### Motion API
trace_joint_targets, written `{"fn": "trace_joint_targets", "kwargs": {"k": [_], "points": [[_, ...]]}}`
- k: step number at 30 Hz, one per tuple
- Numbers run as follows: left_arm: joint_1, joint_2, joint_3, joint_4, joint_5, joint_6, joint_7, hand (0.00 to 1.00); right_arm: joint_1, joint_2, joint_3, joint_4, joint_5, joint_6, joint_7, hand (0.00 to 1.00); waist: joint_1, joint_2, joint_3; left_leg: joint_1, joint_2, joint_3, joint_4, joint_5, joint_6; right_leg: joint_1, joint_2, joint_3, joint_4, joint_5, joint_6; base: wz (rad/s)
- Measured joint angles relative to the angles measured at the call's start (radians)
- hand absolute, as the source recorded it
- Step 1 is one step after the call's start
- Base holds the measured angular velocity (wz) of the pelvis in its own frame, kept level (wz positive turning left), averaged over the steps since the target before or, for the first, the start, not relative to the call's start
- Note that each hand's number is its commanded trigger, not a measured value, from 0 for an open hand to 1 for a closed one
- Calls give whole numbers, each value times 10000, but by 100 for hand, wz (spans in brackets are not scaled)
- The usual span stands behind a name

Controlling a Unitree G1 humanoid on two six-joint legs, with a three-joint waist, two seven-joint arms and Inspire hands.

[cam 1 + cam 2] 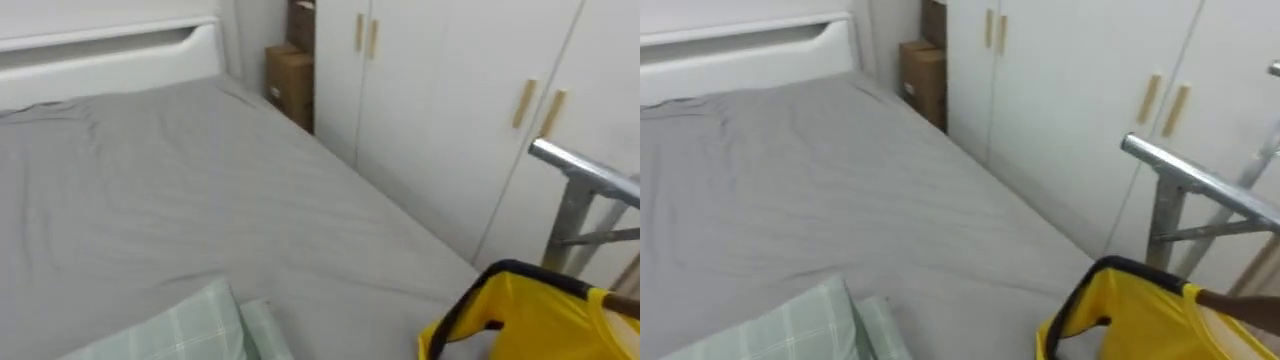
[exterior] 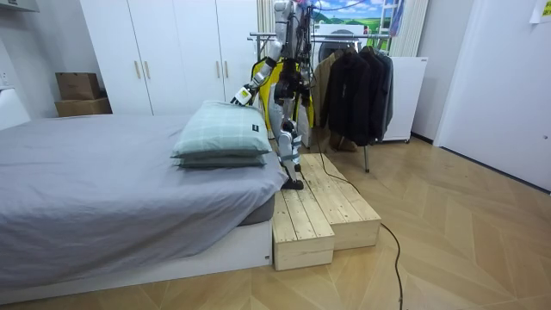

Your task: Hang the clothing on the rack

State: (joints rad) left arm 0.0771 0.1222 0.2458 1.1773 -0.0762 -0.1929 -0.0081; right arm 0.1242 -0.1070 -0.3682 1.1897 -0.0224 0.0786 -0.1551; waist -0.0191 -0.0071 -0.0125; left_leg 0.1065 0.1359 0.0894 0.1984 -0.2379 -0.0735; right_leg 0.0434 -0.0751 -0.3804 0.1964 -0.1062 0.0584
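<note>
Bedroom: grey-sheeted bed [image 1: 180,190] flanked by white wardrobe [image 1: 430,110]. Yellow jersey [image 1: 540,320], smooth fabric with black-trimmed edge arched upward, seen lower right below metal rack bar [image 1: 585,170]. Jersey cut off by frame edges; long axis seen vertical in room view. Left hand [image 2: 244,95] extended above checked pillows [image 2: 219,129]; fingers fully open.

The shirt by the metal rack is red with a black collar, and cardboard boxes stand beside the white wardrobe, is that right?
Not quite. The shirt is yellow, not red, as the left eye view shows. It does have a black collar and is by the metal rack, and cardboard boxes stand beside the white wardrobe.
</note>
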Motion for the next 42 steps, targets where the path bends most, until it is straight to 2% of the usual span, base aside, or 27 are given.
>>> {"fn": "trace_joint_targets", "kwargs": {"k": [3,7,9,11,12,13,15,18,19,20,21,25,27,31,32,36,42], "points": [[469,275,79,45,-18,131,22,0,-428,-12,614,28,167,-17,237,0,130,-53,-66,-251,-29,-420,-4,127,-19,57,-55,-448,-124,-48,40,47],[759,221,77,47,5,707,77,0,-644,-42,1147,-23,461,-34,460,0,235,-97,-81,-264,-111,-736,-24,135,-23,261,-101,-581,-169,-132,-27,32],[854,221,77,44,16,952,277,0,-544,-45,1452,-5,633,-38,581,0,229,-209,-38,-267,-214,-1034,-42,135,-23,465,-108,-265,-293,-238,72,40],[989,232,77,44,39,1081,469,0,-472,-41,1611,68,647,-38,747,0,234,-317,0,-267,-250,-1178,-60,135,-22,548,-118,-176,-300,-323,131,30],[1062,260,51,41,21,1205,667,0,-422,-42,1762,155,660,-38,823,0,223,-425,21,-267,-273,-1252,-85,135,-23,598,-107,133,-295,-416,149,27],[1109,272,50,41,19,1260,738,0,-414,-43,1863,219,659,-39,838,0,230,-476,34,-266,-279,-1267,-82,134,-24,615,-99,258,-295,-457,159,19],[1146,221,19,-36,100,1539,1038,0,-459,-46,1994,429,586,-48,868,0,231,-533,109,-298,-271,-1323,-73,130,-31,626,-80,259,-295,-528,170,10],[1149,215,82,-45,672,1902,1189,0,-362,-76,1986,629,569,-36,1101,0,192,-600,159,-546,-260,-1589,99,96,-83,634,-42,3,-377,-556,155,23],[1124,230,64,-53,828,1952,1232,0,-315,-102,1997,649,588,-25,1145,0,173,-599,157,-638,-273,-1682,163,90,-93,656,-38,-85,-432,-556,156,50],[1061,251,37,-62,1230,2019,1258,0,-223,-137,1993,650,623,-22,1228,0,-5,-570,155,-876,-308,-1922,353,75,-115,695,-37,-376,-472,-563,161,58],[1033,267,-94,-81,1589,2120,1286,0,-191,-157,1992,651,637,-25,1307,0,-116,-538,154,-998,-340,-1953,448,74,-116,706,-56,-500,-472,-602,160,52],[1024,255,-578,-81,2148,2296,1311,0,-225,-399,2001,979,655,-23,1531,0,-159,-349,141,-944,-358,-1960,408,80,-115,793,-71,-605,-467,-658,181,13],[984,261,-634,-81,2630,2402,1312,0,-216,-437,1981,967,793,31,1613,0,-220,-283,142,-926,-402,-1954,379,111,-122,844,-116,-684,-467,-682,206,11],[984,238,-669,-82,2688,2596,1343,0,-244,-431,1993,910,1303,63,1790,0,-273,-208,140,-915,-424,-1945,364,112,-121,853,-138,-661,-468,-680,206,2],[964,238,-708,-82,2681,2600,1348,0,-230,-428,1994,908,1352,62,1837,0,-308,-200,141,-924,-436,-1945,357,112,-120,865,-136,-537,-469,-680,207,9],[812,204,-1179,-81,2655,2608,1364,0,-233,-395,2304,780,1712,31,1903,0,-310,-125,152,-913,-482,-1948,351,121,-105,901,-82,450,-479,-685,208,6],[759,140,-1350,-56,2651,2573,1423,0,-268,-393,2610,601,1719,-26,2022,0,-280,-80,168,-781,-525,-1967,315,149,-77,1115,-67,572,-642,-688,214,1]]}}
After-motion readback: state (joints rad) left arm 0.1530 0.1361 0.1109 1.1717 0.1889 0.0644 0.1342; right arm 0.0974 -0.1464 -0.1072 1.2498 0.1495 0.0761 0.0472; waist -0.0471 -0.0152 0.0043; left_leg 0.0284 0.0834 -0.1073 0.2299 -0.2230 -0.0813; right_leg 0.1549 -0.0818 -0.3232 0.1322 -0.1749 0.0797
